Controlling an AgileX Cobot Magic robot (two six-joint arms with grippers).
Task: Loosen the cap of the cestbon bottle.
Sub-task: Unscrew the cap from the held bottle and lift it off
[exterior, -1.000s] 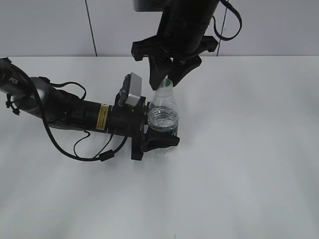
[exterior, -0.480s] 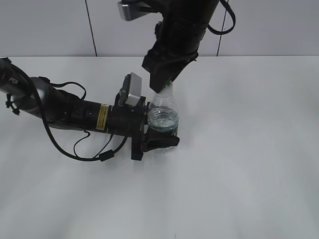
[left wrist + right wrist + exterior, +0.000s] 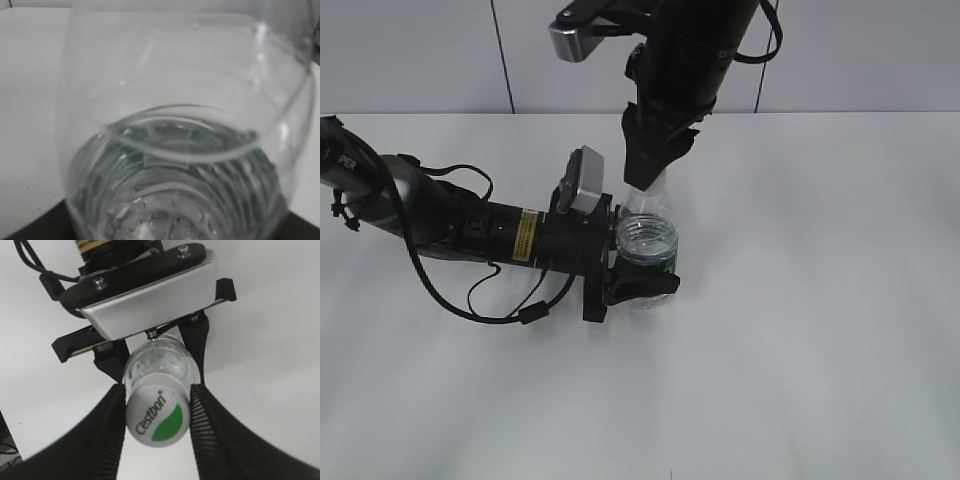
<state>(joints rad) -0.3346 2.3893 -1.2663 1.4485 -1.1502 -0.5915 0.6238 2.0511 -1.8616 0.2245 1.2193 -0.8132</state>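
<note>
Upright between the two fingers of the left gripper (image 3: 642, 285) stands the cestbon bottle (image 3: 648, 240), clear plastic with water inside; the waterline shows as a curved ring through the wall in the left wrist view, with ribbed plastic and a hint of dark green below it. Those fingers (image 3: 645, 287) are partly spread and clasp the lower body of the bottle, one on either side, so the bottle sits held on the table (image 3: 820, 300). The left arm (image 3: 450, 225) lies low across the surface with its cables looping beside it.

From above, the right gripper (image 3: 157, 417) comes straight down over the bottle's neck. Its ribbed black fingers (image 3: 111, 430) press against opposite sides of the cap (image 3: 157, 417), which lies squarely between them; the jaws stand only as wide as the cap and have hold of it. The cap's white top shows "Cestbon" lettering and a green half-circle. In the exterior view the cap itself is partly hidden behind the right gripper's fingers.

Beneath everything is a plain white tabletop, and behind it a pale grey panelled wall (image 3: 410, 55) with dark vertical seams.
</note>
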